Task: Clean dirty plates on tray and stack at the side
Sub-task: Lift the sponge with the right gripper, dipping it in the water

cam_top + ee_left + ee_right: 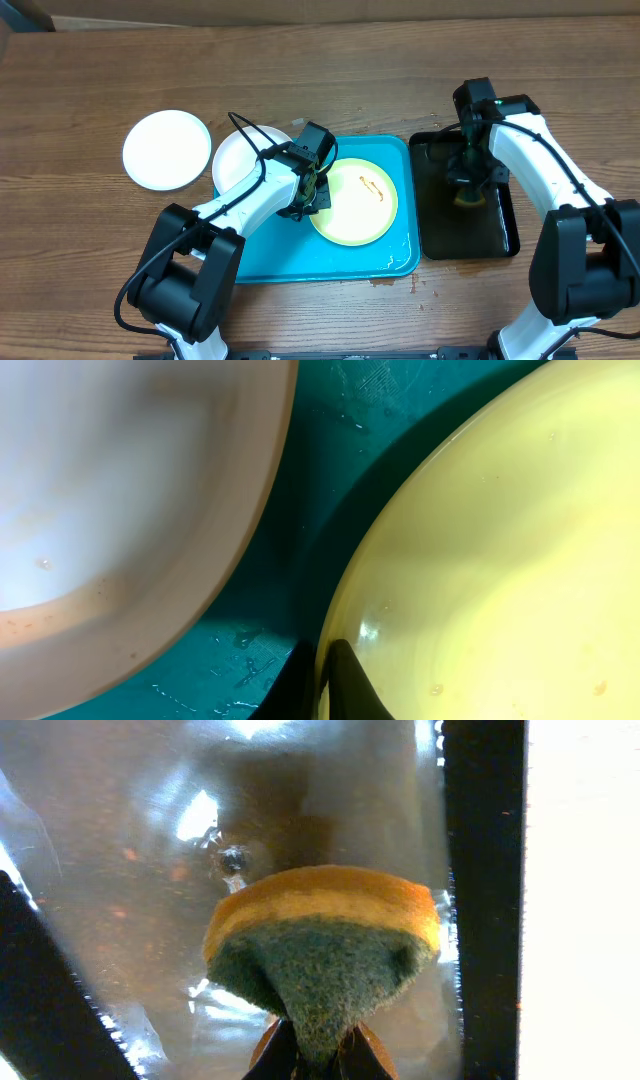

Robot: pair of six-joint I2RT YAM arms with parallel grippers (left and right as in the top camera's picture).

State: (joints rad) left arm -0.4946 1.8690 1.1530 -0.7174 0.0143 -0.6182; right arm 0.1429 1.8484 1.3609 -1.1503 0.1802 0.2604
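Turquoise tray point(290, 255) sat mid-table in the overhead view, with the yellow-green plate point(355, 205) on its right half, bearing a reddish smear point(375, 187). One white plate point(235, 160) overlapped the tray's far left corner, and a second white plate point(167, 149) lay on the table point(100, 260) farther left. The right gripper point(467, 185) hung over the black tray point(500, 235).

From the left wrist, the left gripper point(335, 680) pinched the yellow-green plate point(500, 560) by its rim. The white plate point(120, 490) lay just beside it, with wet tray point(300, 490) between them.

From the right wrist, the right gripper point(320, 1055) was clenched on a sponge point(325, 940), green scouring side near, over the wet black tray point(130, 850).
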